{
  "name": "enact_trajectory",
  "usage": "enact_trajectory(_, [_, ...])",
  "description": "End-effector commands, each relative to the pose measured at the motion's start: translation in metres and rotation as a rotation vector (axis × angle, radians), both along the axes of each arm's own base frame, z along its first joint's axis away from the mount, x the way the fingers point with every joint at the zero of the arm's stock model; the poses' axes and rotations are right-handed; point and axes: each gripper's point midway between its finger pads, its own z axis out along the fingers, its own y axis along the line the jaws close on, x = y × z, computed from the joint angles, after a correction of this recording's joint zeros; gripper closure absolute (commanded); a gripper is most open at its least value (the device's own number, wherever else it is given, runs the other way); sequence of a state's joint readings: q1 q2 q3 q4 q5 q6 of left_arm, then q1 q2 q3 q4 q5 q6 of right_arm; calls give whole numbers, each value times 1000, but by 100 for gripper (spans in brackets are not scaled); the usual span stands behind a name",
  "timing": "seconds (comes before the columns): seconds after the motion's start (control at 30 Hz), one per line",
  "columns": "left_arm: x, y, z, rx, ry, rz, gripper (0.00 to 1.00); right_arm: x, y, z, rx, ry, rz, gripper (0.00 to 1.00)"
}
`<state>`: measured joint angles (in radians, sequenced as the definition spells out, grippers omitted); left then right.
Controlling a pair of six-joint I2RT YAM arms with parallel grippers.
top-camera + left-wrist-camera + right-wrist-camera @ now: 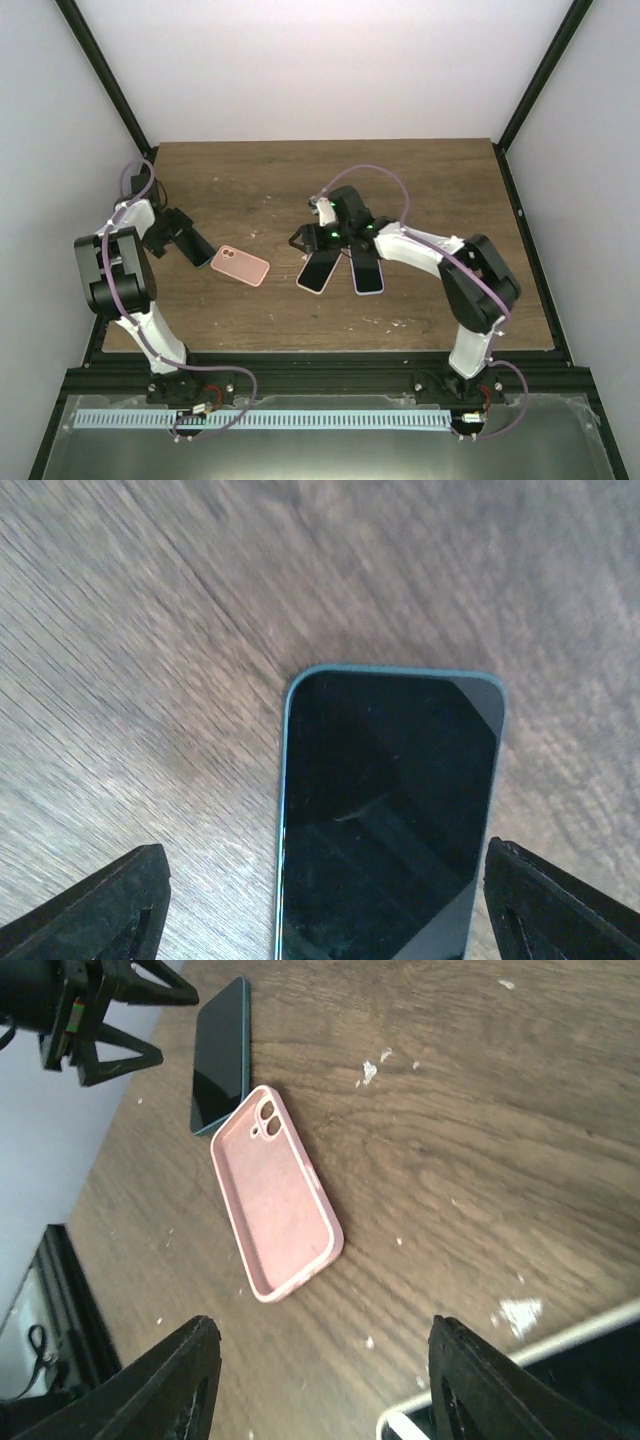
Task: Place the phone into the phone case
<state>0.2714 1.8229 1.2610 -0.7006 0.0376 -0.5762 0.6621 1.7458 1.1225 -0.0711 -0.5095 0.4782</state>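
The phone (390,810) has a dark screen and a teal edge. It lies flat on the wooden table, just left of the pink phone case (240,265). The case lies open side up and is empty (278,1200). The phone also shows in the right wrist view (220,1055), beyond the case. My left gripper (325,910) is open, with one finger on each side of the phone; I cannot tell if they touch it. In the top view it (185,240) is at the table's left. My right gripper (320,1380) is open and empty, right of the case (300,240).
Two more dark phones lie below my right gripper, one white-edged (319,272) and one purple-edged (367,273). The white-edged one shows at the bottom right of the right wrist view (500,1400). The table's left edge (135,230) is close to the left gripper.
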Motion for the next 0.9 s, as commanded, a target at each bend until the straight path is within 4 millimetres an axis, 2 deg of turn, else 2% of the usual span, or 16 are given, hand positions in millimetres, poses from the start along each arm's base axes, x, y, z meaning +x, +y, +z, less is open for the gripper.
enact_trajectory(0.0, [1, -19, -11, -87, -25, -40, 13, 9, 32, -11, -118, -97, 41, 44])
enact_trajectory(0.33, [-3, -24, -30, -88, 42, -35, 13, 2, 79, -63, -190, 6, 49, 48])
enact_trajectory(0.47, [-5, -27, -38, -93, 56, -35, 13, -1, 93, -69, -194, -13, 43, 49])
enact_trajectory(0.57, [-8, -30, -42, -112, 62, -10, 13, 2, 95, -72, -207, -12, 39, 50])
enact_trajectory(0.67, [-8, -44, -41, -182, 21, 12, 14, 4, 92, -70, -214, -30, 27, 50])
enact_trajectory(0.87, [0, -86, -23, -248, -52, -5, 14, 8, 90, -72, -214, -57, 6, 50])
